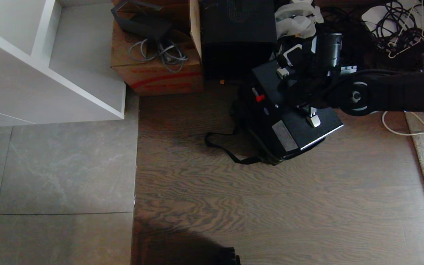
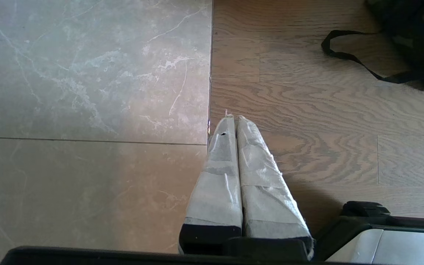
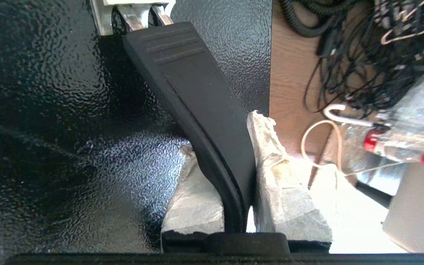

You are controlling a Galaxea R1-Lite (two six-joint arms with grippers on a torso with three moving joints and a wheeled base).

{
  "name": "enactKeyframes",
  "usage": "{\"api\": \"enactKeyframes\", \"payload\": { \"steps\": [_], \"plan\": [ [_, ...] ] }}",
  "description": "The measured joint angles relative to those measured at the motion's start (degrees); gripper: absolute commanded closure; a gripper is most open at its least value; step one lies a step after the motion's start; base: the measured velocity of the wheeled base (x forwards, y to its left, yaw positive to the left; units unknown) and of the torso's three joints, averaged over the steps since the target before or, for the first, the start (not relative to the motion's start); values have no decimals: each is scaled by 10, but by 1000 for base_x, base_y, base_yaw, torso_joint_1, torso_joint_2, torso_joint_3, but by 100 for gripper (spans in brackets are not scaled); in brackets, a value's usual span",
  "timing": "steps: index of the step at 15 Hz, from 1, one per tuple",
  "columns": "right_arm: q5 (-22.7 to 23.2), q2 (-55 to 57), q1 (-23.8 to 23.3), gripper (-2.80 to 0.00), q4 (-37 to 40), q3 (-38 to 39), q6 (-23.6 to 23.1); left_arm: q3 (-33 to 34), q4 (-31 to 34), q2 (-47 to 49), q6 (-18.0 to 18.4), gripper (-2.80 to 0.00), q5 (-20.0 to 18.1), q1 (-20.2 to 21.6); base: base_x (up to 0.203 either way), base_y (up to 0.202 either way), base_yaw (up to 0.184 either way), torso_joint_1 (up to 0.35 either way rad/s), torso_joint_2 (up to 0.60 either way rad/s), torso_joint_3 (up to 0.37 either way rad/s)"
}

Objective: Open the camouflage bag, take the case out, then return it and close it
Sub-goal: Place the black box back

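Both right tool (image 3: 230,147) fingers pinch the case (image 1: 293,121) handle (image 3: 193,92), arm reaching across.

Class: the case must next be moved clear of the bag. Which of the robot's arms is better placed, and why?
The right. Its hand already clamps the case by its handle, above the camouflage bag. The left hand hangs shut over bare floor, away from both.

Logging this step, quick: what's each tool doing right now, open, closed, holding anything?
Left tool: closed, holding nothing, over the floor.
Right tool: closed on the case's handle.
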Motion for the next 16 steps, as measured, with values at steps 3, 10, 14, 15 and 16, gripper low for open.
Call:
{"api": "enactKeyframes", "payload": {
  "steps": [3, 10, 14, 15, 16],
  "plan": [
    [0, -1, -4, 0, 0, 0, -4, 0, 0, 0, 0, 0, 0, 0, 0, 0, 0, 0, 0, 0],
    [1, -4, -6, 0, -1, 10, -16, 0, 0, 0, 0, 0, 0, 0, 0, 0, 0, 0, 0, 0],
    [1, -5, -9, 0, -5, 19, -17, 0, 0, 0, 0, 0, 0, 0, 0, 0, 0, 0, 0, 0],
    [1, -5, -10, 0, -4, 21, -17, 0, 0, 0, 0, 0, 0, 0, 0, 0, 0, 0, 0, 0],
    [1, -5, -11, 0, -3, 22, -18, 0, 0, 0, 0, 0, 0, 0, 0, 0, 0, 0, 0, 0]
  ]
}}
